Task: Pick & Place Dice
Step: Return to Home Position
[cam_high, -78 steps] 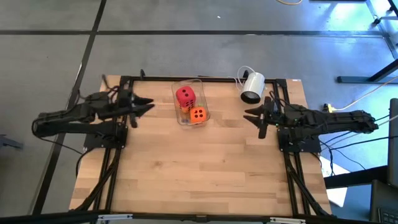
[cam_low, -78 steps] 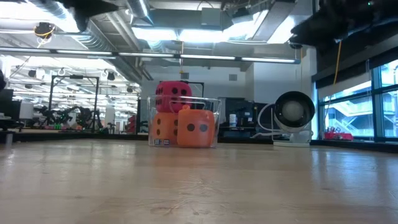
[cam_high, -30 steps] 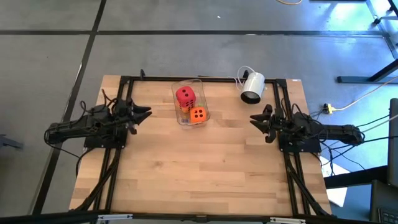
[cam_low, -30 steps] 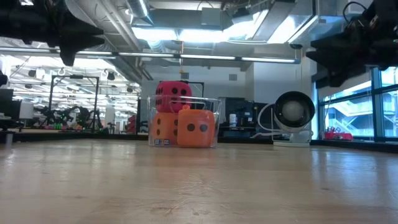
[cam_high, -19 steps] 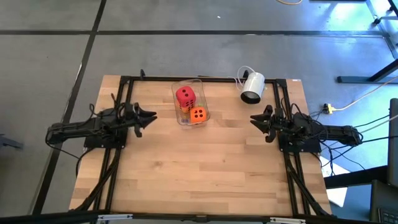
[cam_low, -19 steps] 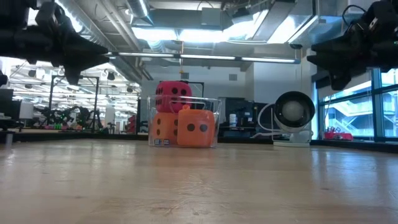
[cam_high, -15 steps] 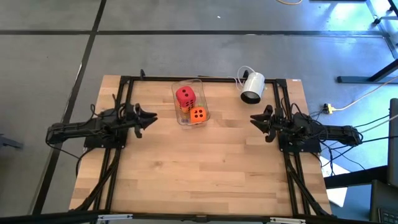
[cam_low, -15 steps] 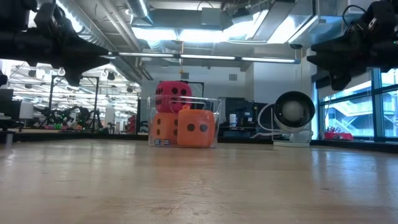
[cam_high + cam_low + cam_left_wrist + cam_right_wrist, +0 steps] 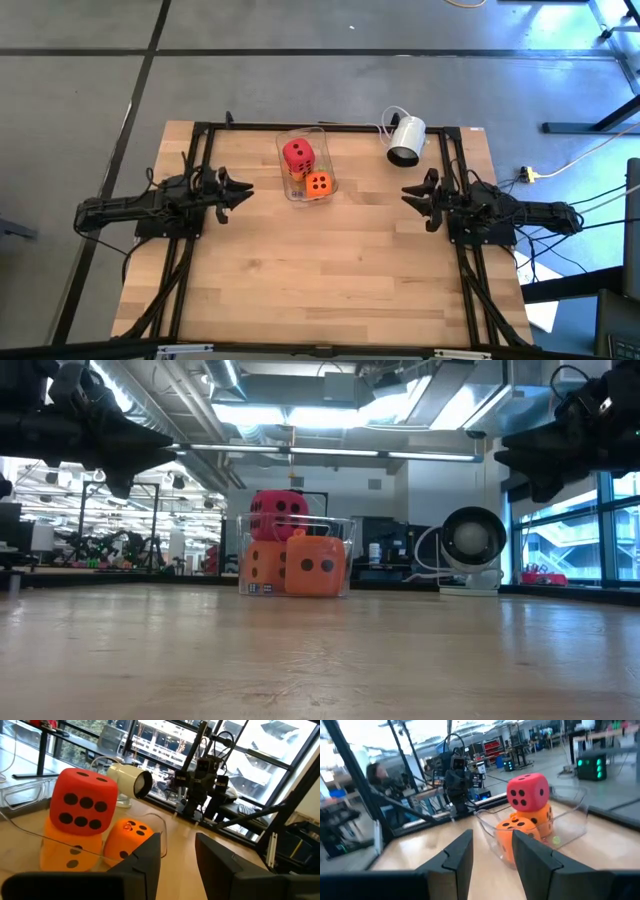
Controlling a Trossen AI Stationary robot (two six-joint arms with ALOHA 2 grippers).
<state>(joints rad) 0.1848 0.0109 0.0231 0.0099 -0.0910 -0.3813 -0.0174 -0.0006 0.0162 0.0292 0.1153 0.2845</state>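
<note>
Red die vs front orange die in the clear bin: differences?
Colour: the red die is red, the front orange die orange. Height: red die sits on top, poking above the rim of the clear bin; front orange die sits low inside it. Shared: cubes, dark pips, same bin.

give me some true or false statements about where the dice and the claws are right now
The red die rests on top of the orange dice in the clear container. True.
The left claw is gripping a die. False: it is open and empty.
The right claw is open and holds nothing. True.
An orange die lies outside the container. False: both orange dice are inside it.
</note>
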